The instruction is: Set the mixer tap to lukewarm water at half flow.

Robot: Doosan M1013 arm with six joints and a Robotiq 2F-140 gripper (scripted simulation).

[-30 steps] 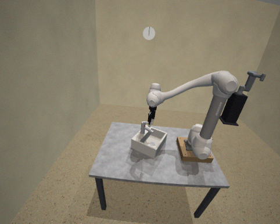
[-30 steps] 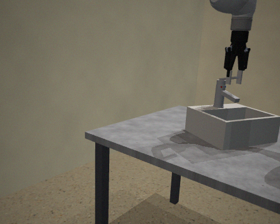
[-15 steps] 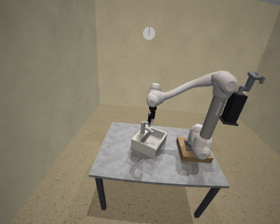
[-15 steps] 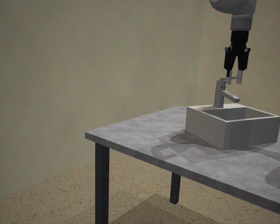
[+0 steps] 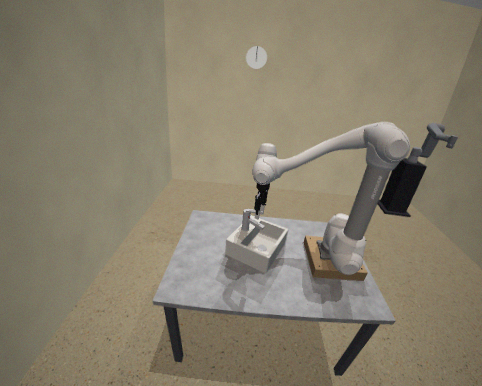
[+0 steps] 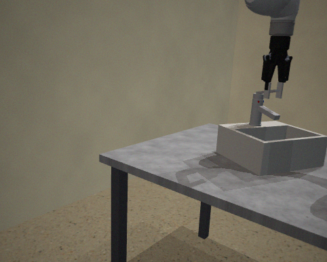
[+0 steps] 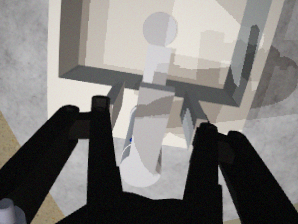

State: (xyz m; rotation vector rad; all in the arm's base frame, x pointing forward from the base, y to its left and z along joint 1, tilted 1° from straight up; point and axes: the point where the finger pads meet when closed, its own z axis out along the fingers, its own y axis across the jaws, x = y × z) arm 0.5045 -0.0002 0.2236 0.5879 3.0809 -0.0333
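Observation:
The grey mixer tap (image 6: 256, 110) stands at the back rim of the white basin (image 6: 272, 146), with a red dot (image 6: 258, 101) on its side and its spout (image 6: 270, 113) reaching over the bowl. Its lever (image 6: 262, 91) sticks out from the top, only slightly raised and in line with the spout. My gripper (image 6: 273, 92) hangs straight down over the lever, open, with one finger on each side of it and a gap to both. In the wrist view the lever (image 7: 150, 123) runs between my fingers toward the basin (image 7: 166, 30). The top view shows the gripper (image 5: 259, 207) above the tap (image 5: 246, 220).
The basin sits on a grey table (image 5: 274, 270). My arm's base stands on a wooden block (image 5: 335, 257) to the right of the basin. A black box (image 5: 403, 187) hangs behind the arm. The walls stand well off.

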